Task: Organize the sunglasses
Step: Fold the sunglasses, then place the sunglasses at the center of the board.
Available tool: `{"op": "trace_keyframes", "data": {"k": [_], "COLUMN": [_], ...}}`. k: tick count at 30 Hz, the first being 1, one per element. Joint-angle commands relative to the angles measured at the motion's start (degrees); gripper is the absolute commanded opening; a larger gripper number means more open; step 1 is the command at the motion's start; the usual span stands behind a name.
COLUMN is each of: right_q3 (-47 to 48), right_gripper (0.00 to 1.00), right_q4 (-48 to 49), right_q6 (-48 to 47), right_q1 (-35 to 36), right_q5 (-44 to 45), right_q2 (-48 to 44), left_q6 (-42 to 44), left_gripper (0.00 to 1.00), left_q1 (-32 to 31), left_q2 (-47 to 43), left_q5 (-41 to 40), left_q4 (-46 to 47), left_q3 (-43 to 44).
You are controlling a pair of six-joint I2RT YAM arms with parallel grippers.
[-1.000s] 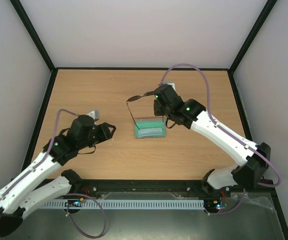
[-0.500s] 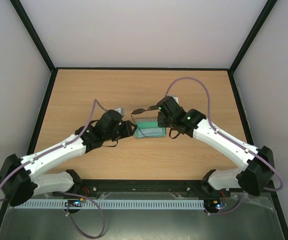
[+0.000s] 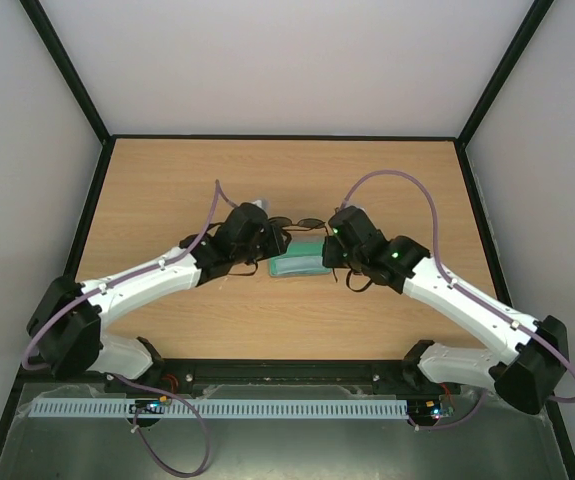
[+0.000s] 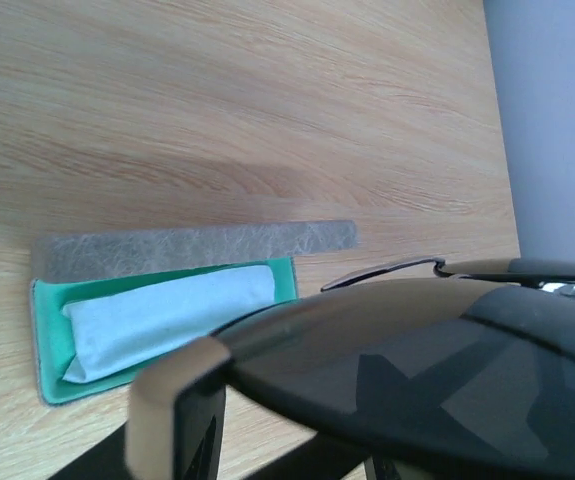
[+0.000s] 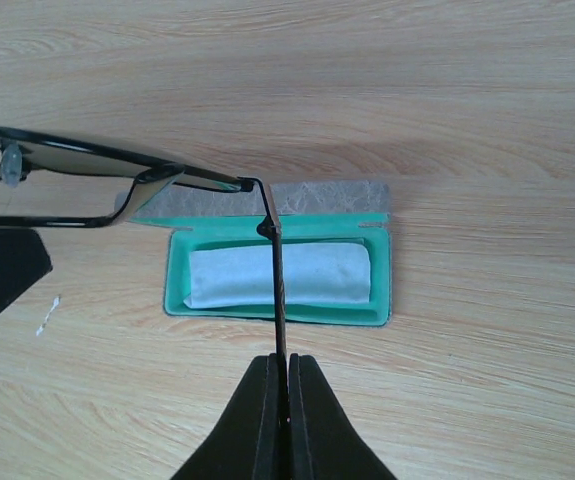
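Note:
The sunglasses, thin black frame and dark lenses, hang in the air just above the open grey case. My right gripper is shut on one temple arm, its tips pinching the arm's end over the case's near edge. The case is green inside and holds the folded light blue cloth. My left gripper is at the sunglasses' left lens. In the left wrist view that lens fills the lower right. One finger shows wide to the left; the other is hidden.
The case's grey lid lies flat on the wooden table behind the green tray. Black frame rails and pale walls bound the table. A small white speck lies left of the case.
My left arm has swung right across the table up to the sunglasses. My right gripper has carried the sunglasses down and slightly forward, closer over the case.

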Motion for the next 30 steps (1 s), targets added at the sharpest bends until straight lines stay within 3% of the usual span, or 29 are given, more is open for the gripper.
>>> {"op": "trace_keyframes", "data": {"k": [1,8,15,19,23,30], "right_q3": [-1.84,-2.8,-3.25,-7.4,-12.79,-18.36], "right_gripper": [0.01,0.01,0.01,0.01,0.01,0.01], "right_q4": [1.19,1.48,0.85,2.21,4.94,5.96], "right_q6": [0.97,1.42,1.32,1.94,3.32,8.38], "right_q1": [0.31,0.27,0.22,0.24,0.75,7.84], "right_q5": [0.03,2.07,1.69,-0.31,-2.82,-1.83], "right_q2": [-2.57,-0.95,-0.58,-1.93,-2.96,-5.97], "left_q6": [0.47,-0.59,-4.37,-5.65,-4.95,-4.47], "left_gripper": [0.39,0.44,0.47,0.49,0.54,0.55], "left_q1": [-1.28,-8.03,-14.97,-15.31,-14.6,-10.85], "left_q2": [1.51,-2.28,-17.14,-26.12,-29.12,-31.03], "left_q5": [-1.0,-1.97,-5.59,-9.31,-13.01,-10.13], "left_q4": [1.33,-2.24,-10.16,-15.92,-20.57,-18.26], "left_q3": [2.88,4.05,-1.75,-3.04,-2.49,-7.99]}}
